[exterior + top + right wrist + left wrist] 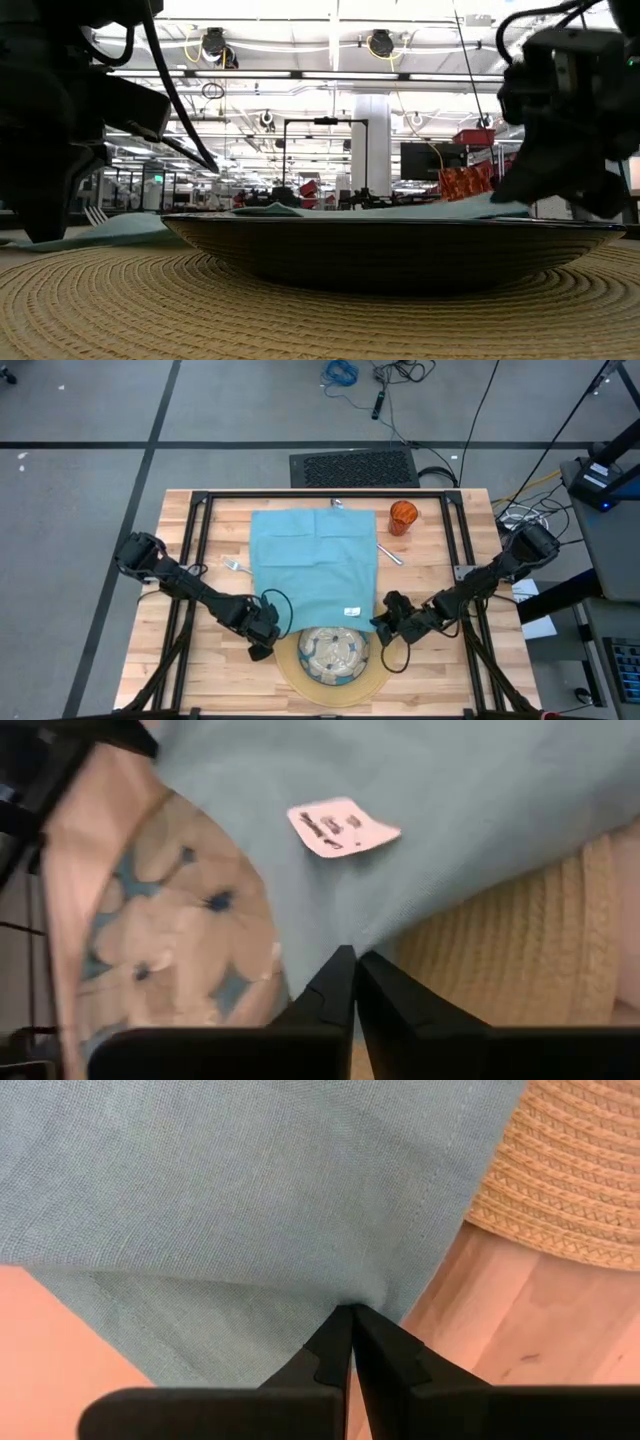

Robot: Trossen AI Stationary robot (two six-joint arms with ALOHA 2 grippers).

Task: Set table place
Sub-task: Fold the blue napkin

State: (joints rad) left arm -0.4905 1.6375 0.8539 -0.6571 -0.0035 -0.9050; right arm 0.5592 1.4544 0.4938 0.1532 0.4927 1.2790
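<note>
At frame centre, teal napkin point(308, 570) hiding cutlery, both claws, left gripper point(266, 628) and right gripper point(388, 622), pinched onto its near corners, plank table point(160, 660), grey floor point(80, 480) beyond.

Mid desk point(160, 660) is taken up by the spread teal napkin point(310, 565). Near edge is blocked by the mat point(290, 672) w/ plate point(335, 655), both claws flanking it: left claw point(266, 632), right claw point(385, 622). Orange cup point(402, 517) stands at the far right; fork point(235, 566) lies left of the napkin. Bare planks at both near corners give free passage.
</note>
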